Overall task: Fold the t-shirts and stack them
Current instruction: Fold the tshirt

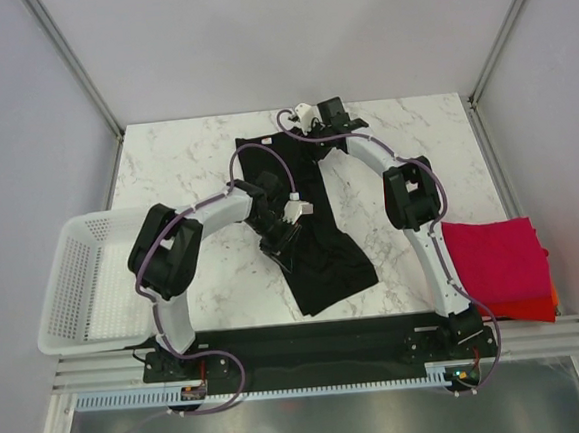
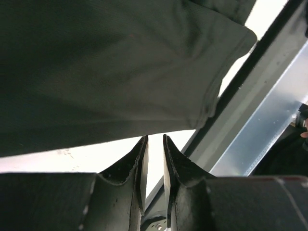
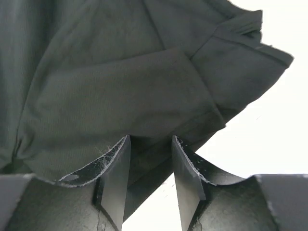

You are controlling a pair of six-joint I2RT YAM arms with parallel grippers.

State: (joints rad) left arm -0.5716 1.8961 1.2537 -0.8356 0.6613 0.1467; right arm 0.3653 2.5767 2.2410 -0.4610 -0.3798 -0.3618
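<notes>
Top external view: the black t-shirt (image 1: 325, 262) lies mid-surface on the white marble surface (image 1: 185, 164), bunched into a long crumpled strip. It runs diagonally from the far centre down toward the near right, w/ the near end fanning out wider. It isn't folded square; ridges and creases run along its length.

The left arm (image 1: 204, 215) reaches in over the middle of the strip. The right arm (image 1: 408, 192) curves round to the shirt's far end.

Left wrist view: the L jaws are barely parted, just a thin slit btwn them w/ bright surface showing through, and they pinch nothing. Just ahead, a hemmed edge of the shirt ends in a rounded corner and lies flat.

Right wrist view: the R jaws are spread partway, w/ dark cloth showing in the gap. I can't tell if they touch it. A short sleeve w/ a stitched hem lies folded across the body, and the cloth is rumpled.

At the near right edge, well apart from the black one, a folded magenta-red shirt (image 1: 495, 255) sits on top of an orange-red shirt (image 1: 540, 309). A white mesh basket (image 1: 75, 294) stands at the left.
</notes>
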